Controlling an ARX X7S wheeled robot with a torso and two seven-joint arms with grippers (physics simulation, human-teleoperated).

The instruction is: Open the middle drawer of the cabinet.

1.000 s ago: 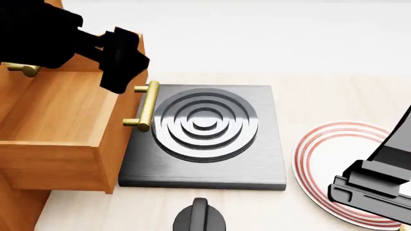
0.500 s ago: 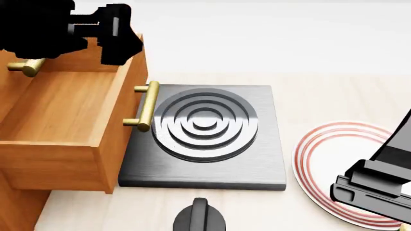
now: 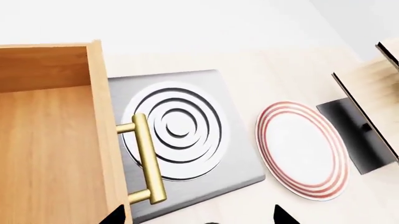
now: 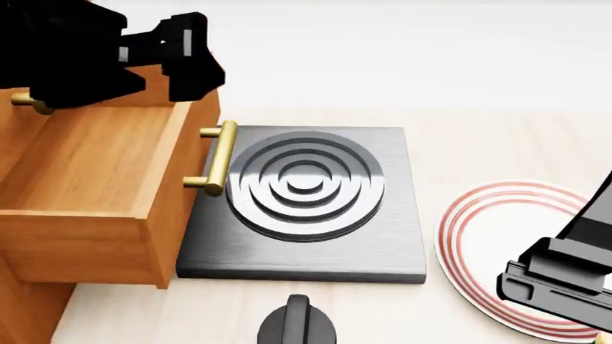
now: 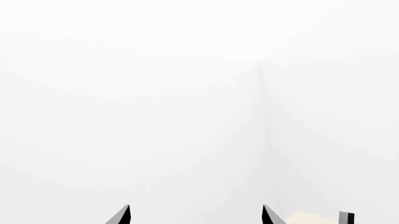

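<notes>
Pale tabletop point(image 4: 478, 143) runs bare toward twelve o'clock. At nine o'clock the reddish-brown wooden middle drawer point(image 4: 96, 186) stands pulled out of the reddish-brown wooden cabinet point(image 4: 24, 308), its brass bar handle point(image 4: 220, 158) overhanging the dark square stove plate point(image 4: 383, 244). Above its far corner hangs the black left gripper point(image 4: 186, 54), jaws apart, holding nothing. At four o'clock, over the red-ringed white plate point(image 4: 478, 229), sits the black right gripper point(image 5: 194, 215), jaws apart.

The pulled-out reddish-brown wooden middle drawer point(image 4: 105, 186) overhangs the dark square stove plate point(image 4: 402, 258), its brass bar handle point(image 4: 222, 158) beside the ringed burner. Right of the plate, a black and pale-wood object stands beyond a red-ringed white plate point(image 4: 478, 236).
</notes>
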